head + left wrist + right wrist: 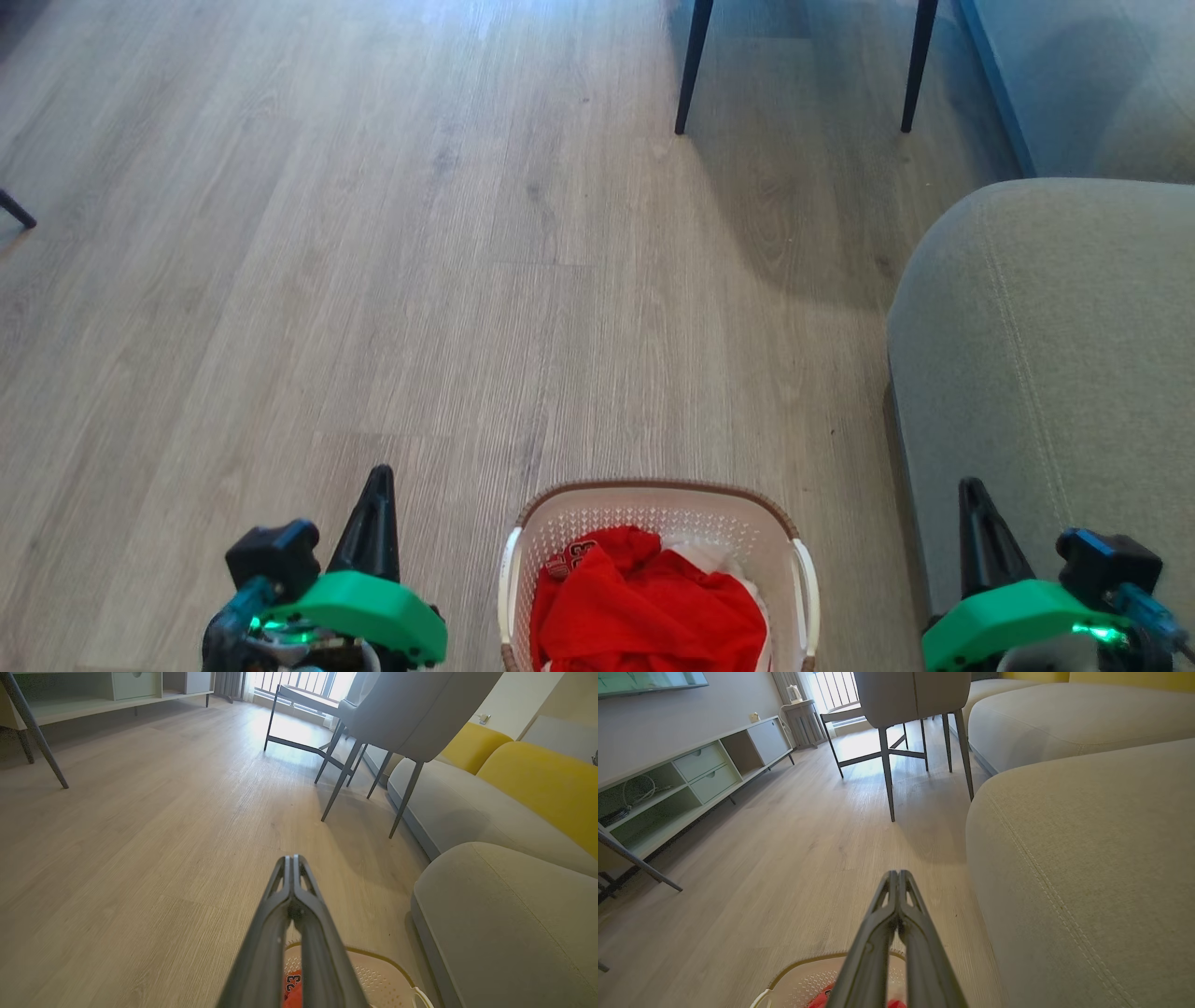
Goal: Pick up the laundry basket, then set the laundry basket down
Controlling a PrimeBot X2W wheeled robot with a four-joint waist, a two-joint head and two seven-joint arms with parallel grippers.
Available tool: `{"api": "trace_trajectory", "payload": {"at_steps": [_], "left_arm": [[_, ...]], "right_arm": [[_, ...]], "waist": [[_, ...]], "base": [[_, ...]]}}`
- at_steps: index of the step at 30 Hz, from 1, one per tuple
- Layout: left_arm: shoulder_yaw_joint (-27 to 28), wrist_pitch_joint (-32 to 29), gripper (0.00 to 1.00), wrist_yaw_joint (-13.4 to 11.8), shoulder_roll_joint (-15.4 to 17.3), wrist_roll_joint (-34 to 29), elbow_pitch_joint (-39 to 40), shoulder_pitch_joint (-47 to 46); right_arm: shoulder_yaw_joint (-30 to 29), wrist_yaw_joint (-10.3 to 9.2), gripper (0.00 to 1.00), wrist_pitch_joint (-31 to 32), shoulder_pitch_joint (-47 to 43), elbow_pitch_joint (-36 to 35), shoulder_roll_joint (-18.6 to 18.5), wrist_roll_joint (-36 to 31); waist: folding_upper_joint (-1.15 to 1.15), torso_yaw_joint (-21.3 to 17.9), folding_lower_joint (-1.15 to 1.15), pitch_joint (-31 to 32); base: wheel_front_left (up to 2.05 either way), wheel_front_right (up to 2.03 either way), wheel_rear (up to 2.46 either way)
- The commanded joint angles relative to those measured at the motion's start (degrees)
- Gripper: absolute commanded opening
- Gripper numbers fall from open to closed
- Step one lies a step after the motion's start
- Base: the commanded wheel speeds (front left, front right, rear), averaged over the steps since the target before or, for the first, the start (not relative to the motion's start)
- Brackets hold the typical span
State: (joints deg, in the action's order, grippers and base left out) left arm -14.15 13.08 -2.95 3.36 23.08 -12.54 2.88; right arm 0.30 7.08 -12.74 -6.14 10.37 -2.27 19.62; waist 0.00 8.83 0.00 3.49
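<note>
Pale grey wood makes the floor (pixel 373 280), and on it, at 6 o'clock of the head view, stands the laundry basket (pixel 653 519): pinkish-beige pierced plastic with a brown rim and a white handle on each side. A red garment (pixel 644 607) lies inside it, with a little white cloth beside. The left tool (pixel 378 481) is at 7 o'clock, well apart from the basket's left handle, and the right tool (pixel 971 493) is at 5 o'clock, apart from the right handle and in front of the grey sofa (pixel 1046 373). Neither tool touches the basket. In the left wrist view the two dark fingers of the left tool (pixel 293 859) are pressed together with nothing between them, and the basket rim (pixel 387 959) appears under them at 6 o'clock. The right wrist view shows the same for the right tool (pixel 897 875): fingers together, holding nothing. Two dark chair legs (pixel 693 65) stand at 1 o'clock of the head view.
</note>
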Motion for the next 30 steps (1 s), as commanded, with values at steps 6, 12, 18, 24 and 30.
{"api": "trace_trajectory", "payload": {"at_steps": [6, 12, 18, 24, 30], "left_arm": [[1.66, -1.04, 0.00, 0.89, 0.31, 4.70, 1.47, -3.65], [2.46, -1.88, 0.00, 1.43, 0.44, 8.48, 1.22, -3.97], [3.44, -2.87, 0.00, 2.05, 0.58, 12.84, 1.01, -4.34], [4.31, -3.75, 0.00, 2.58, 0.67, 16.57, 0.91, -4.61], [5.20, -4.64, 0.00, 3.11, 0.74, 20.27, 0.78, -4.88]], "right_arm": [[-0.57, 0.05, 0.00, 1.10, 3.04, -1.30, -0.34, 4.83], [-0.82, 0.07, 0.00, 2.03, 3.56, -1.02, -0.43, 8.66], [-1.13, 0.10, 0.00, 3.13, 4.15, -0.71, -0.51, 13.10], [-1.41, 0.12, 0.00, 4.08, 4.65, -0.44, -0.58, 16.92], [-1.70, 0.14, 0.00, 5.03, 5.16, -0.17, -0.64, 20.72]], "waist": [[0.00, -0.50, 0.00, -0.21], [0.00, -0.96, 0.00, -0.40], [0.00, -1.49, 0.00, -0.62], [0.00, -1.96, 0.00, -0.82], [0.00, -2.42, 0.00, -1.01]], "base": [[0.00, 0.00, 0.00], [0.00, 0.00, 0.00], [0.00, 0.00, 0.00], [0.00, 0.00, 0.00], [0.00, 0.00, 0.00]]}}
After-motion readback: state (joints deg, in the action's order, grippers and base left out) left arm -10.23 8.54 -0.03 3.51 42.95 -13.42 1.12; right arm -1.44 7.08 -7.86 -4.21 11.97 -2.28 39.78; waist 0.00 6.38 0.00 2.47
